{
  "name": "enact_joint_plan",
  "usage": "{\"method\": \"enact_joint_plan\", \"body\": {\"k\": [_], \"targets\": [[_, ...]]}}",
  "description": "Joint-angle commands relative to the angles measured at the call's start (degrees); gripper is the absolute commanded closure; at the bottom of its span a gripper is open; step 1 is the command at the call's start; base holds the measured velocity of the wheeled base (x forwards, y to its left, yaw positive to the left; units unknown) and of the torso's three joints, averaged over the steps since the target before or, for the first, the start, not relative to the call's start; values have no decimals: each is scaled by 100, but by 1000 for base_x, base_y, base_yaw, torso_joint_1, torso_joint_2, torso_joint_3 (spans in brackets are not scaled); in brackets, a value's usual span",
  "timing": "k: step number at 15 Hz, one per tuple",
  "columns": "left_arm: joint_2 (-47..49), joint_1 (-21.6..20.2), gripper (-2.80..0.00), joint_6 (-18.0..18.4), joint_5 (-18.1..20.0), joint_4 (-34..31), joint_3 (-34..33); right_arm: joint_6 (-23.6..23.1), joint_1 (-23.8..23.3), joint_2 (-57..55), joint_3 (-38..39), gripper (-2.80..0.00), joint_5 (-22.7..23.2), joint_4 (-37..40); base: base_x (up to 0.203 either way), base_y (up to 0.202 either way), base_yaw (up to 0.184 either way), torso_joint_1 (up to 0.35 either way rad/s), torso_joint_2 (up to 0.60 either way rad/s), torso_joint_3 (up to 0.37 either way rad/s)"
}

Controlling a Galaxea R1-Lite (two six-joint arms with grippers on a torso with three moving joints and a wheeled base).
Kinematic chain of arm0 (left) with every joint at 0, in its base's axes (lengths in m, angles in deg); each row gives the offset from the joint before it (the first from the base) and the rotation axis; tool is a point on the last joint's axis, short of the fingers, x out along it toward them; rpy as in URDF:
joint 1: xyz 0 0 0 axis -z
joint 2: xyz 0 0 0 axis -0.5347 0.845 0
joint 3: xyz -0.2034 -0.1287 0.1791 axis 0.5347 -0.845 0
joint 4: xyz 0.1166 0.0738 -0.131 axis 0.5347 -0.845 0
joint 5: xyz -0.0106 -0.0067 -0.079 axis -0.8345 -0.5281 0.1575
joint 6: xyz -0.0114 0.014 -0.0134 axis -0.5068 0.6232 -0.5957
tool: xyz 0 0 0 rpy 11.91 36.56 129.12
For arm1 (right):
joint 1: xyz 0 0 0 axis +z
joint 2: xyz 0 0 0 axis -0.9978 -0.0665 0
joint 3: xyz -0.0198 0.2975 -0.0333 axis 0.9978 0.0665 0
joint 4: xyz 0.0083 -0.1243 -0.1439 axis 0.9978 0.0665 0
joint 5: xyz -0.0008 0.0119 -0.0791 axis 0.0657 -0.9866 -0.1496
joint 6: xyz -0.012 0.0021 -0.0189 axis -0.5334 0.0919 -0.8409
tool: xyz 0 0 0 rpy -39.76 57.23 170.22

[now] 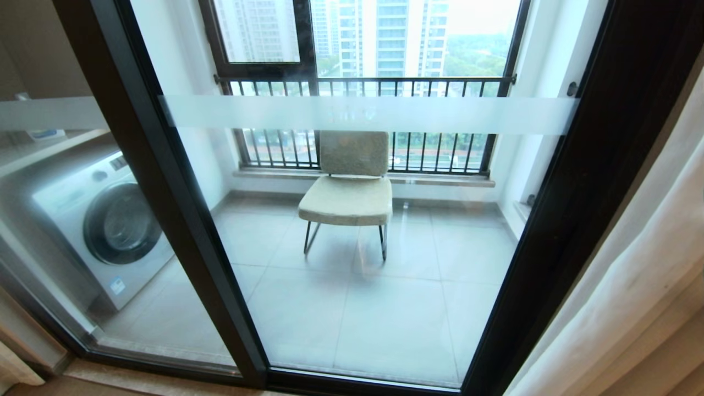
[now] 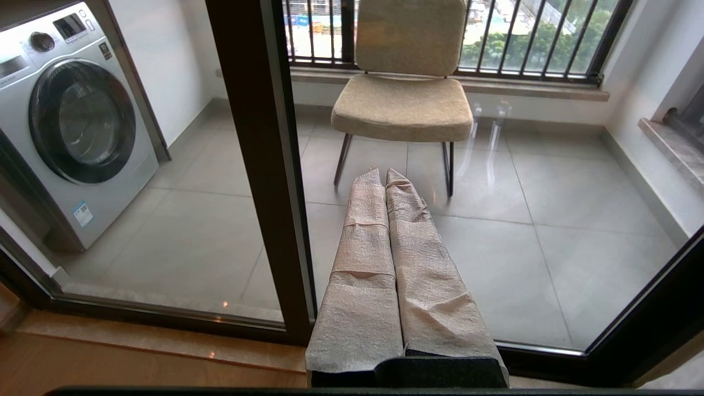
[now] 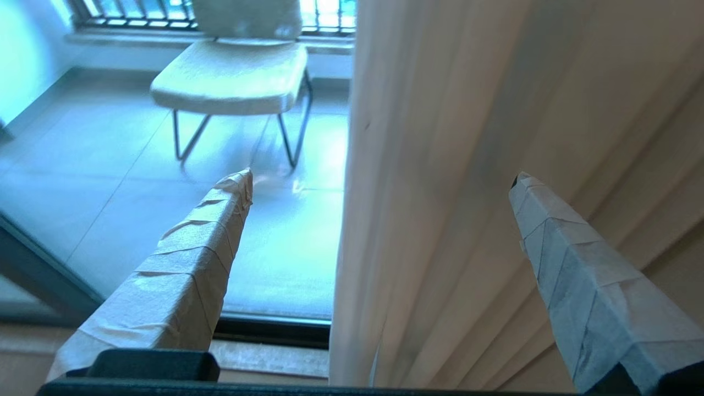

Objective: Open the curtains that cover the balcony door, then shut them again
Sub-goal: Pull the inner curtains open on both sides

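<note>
The balcony door, clear glass in thick dark frames with a frosted white band across it, fills most of the head view. The curtains are drawn aside at the right edge of that frame, with a small beige fold at the lower left corner. Through the glass stand a beige chair at centre and a washing machine at left. Neither arm shows in the head view. In its wrist view, the right hand has its taped fingers spread wide apart, the curtain's edge hanging between them untouched. The left hand has its fingers pressed together, holding nothing, pointing at the glass.
</note>
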Motion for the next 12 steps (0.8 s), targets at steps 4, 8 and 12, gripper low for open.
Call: {"method": "enact_joint_plan", "body": {"k": [4,8,12], "targets": [[-2,2,0,-5,-4,-2,2,-168,496,395,454,0,-12,-30,0,0,0,0,0,0],[-2,2,0,-5,-4,-2,2,-176,1159,502,507,0,-474,-51,0,0,0,0,0,0],[-2,2,0,-5,-4,-2,2,-129,2535,906,735,0,-1860,-50,0,0,0,0,0,0]]}}
